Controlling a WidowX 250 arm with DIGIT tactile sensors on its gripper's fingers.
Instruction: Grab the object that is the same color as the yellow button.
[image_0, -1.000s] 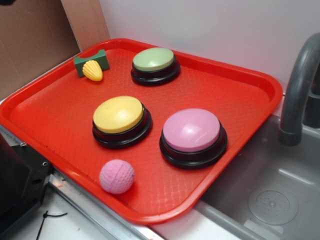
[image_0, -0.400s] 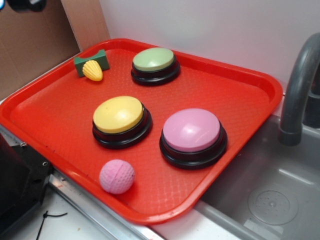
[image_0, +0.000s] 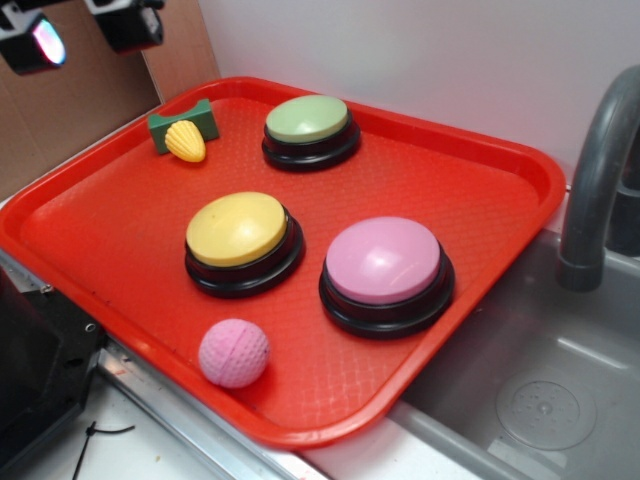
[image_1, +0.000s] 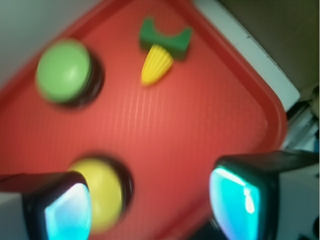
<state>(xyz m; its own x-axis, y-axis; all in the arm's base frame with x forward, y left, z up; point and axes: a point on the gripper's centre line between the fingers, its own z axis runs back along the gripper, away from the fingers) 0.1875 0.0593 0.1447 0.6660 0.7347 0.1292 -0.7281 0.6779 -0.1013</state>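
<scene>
Since the moment before, the black two-fingered gripper (image_0: 82, 30) had come further into the top left corner of the exterior view, above the cardboard backing and outside the raised rim of the red plastic tray (image_0: 480, 260); nothing on the tray had shifted. Its fingers (image_0: 128, 24) stood well apart with nothing between them, and the wrist view showed the same wide gap, a glowing teal pad on each finger (image_1: 235, 202).

The small yellow ribbed corn-shaped toy (image_0: 185, 141) lay in the tray's far left corner, its blunt end touching the green notched block (image_0: 183, 122), which sat just inside the rim. Bare red tray floor lay open in front of and to the left of the toy, with only the rim bounding it.

The large round button with a green dome on a black base (image_0: 311, 131) stood near the toy to its right, with a clear strip of tray between them. The large yellow-domed button on a black base (image_0: 241, 241) sat mid-tray, well apart from the toy. The pink-domed button (image_0: 386, 272) stood just beside the yellow one, and the dimpled pink ball (image_0: 234, 352) rested near the front rim. A grey curved faucet (image_0: 598, 180) rose beyond the tray's right edge, over a grey sink.

No writing or labels could be read anywhere.
</scene>
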